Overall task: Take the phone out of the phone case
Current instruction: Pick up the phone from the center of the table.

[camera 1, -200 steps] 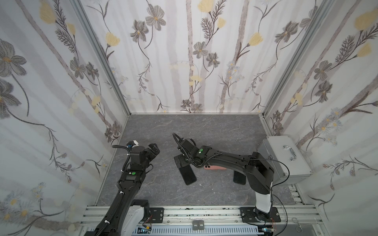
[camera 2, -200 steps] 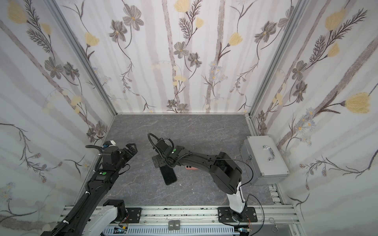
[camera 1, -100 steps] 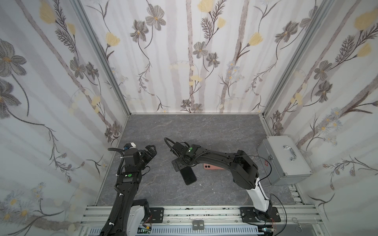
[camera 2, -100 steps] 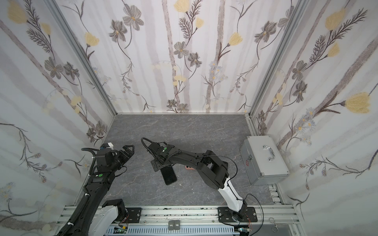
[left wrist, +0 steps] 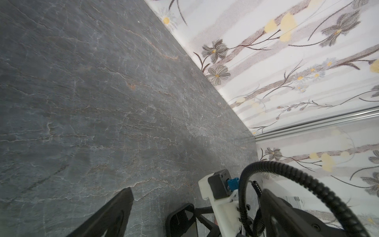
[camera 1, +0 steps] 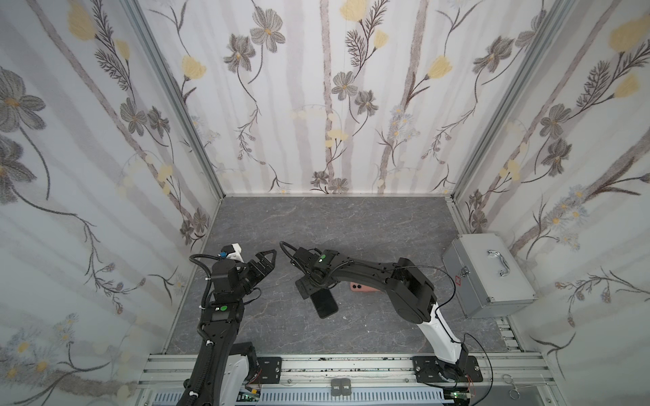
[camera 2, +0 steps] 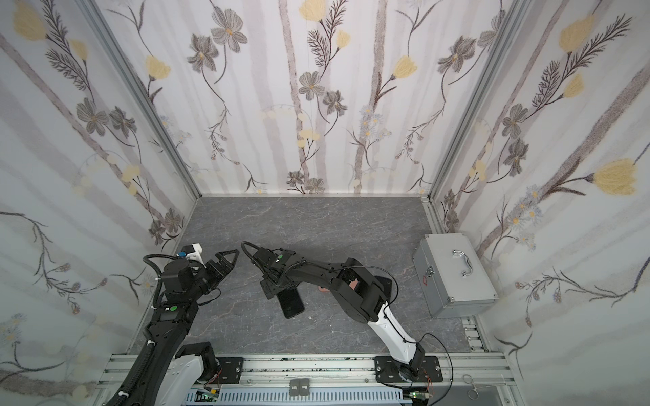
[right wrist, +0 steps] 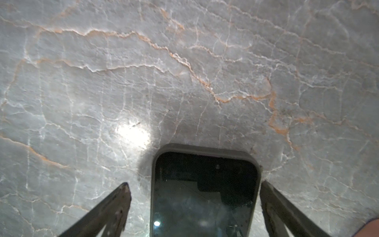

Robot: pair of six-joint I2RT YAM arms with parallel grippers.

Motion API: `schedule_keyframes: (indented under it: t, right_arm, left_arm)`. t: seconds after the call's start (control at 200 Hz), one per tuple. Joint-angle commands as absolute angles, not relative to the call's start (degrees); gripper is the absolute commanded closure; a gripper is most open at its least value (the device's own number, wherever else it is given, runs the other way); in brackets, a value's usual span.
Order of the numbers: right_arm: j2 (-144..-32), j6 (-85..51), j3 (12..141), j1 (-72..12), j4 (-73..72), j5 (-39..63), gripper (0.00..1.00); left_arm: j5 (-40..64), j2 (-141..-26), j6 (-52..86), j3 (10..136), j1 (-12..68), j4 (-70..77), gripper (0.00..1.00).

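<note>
1. Risk first: the right gripper (right wrist: 193, 207) straddles the phone (right wrist: 205, 195) w/ its jaws spread apart, one finger close against one long edge, the other finger well off the other edge. If it shuts off-centre like that, the phone will likely skid or spin on the smooth tabletop (camera 1: 316, 225) instead of being caught.
2. Second risk: the gripper looks set to grab phone and case (right wrist: 202, 148) together. Squeezing both sides at once would prob. just clamp the phone tighter in, not free it.
3. Third risk: the left gripper (camera 1: 268, 259) hangs w/ jaws apart, holding nothing, above the table at centre left in both top views, near the right arm's wrist. Both arms reaching in at once could bump.
4. Phone location: flat on the grey marbled tabletop, lower centre in both top views (camera 2: 291, 303), partly under the right gripper.
5. Phone look: black glass, screen up, dark and reflective, rounded corners. A thin grey case rim wraps the visible end, so it appears to be still in the case.
6. A small pink thing (camera 1: 360, 287) w/ dark dots lies just beside, under the right arm; can't tell what it is.
7. Silver box (camera 1: 487, 277) w/ handle sits at the table's right edge, well apart.
</note>
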State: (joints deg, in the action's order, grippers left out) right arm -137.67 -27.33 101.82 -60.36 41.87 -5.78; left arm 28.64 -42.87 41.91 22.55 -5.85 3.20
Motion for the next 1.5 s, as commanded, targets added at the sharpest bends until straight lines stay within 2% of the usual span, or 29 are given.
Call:
schedule_keyframes:
  t: [0.0, 0.29, 0.6, 0.794, 1.014, 1.319, 1.494]
  right_arm:
    - [-138.38, -27.04, 102.39, -60.37, 43.06, -7.44, 0.06]
    - [-139.83, -26.35, 102.65, -60.47, 44.80, -8.82, 0.12]
    - [-139.41, -27.06, 102.39, -60.42, 44.68, -8.84, 0.26]
    - [-136.82, -28.37, 100.88, -59.64, 42.28, -6.68, 0.34]
    - [-130.01, -32.78, 93.05, -56.60, 31.70, 1.88, 0.41]
    - [-122.88, -42.93, 78.62, -49.86, 13.49, 15.81, 0.44]
    - [-121.47, -48.28, 72.74, -46.60, 5.07, 21.25, 0.47]
  left_arm:
    - [28.82, -42.58, 43.05, 22.18, -6.01, 6.02, 0.00]
    - [24.04, -43.70, 44.99, 20.95, -6.25, 5.81, 0.00]
    - [18.94, -41.72, 44.95, 20.02, -6.65, 5.28, 0.00]
    - [20.38, -42.34, 43.80, 20.30, -5.54, 4.68, 0.00]
    - [16.30, -44.21, 43.42, 20.01, 3.86, 4.66, 0.00]
    - [13.92, -45.59, 42.82, 17.78, 16.47, 5.04, 0.01]
    - [12.06, -45.94, 43.02, 14.73, 22.94, 7.23, 0.05]
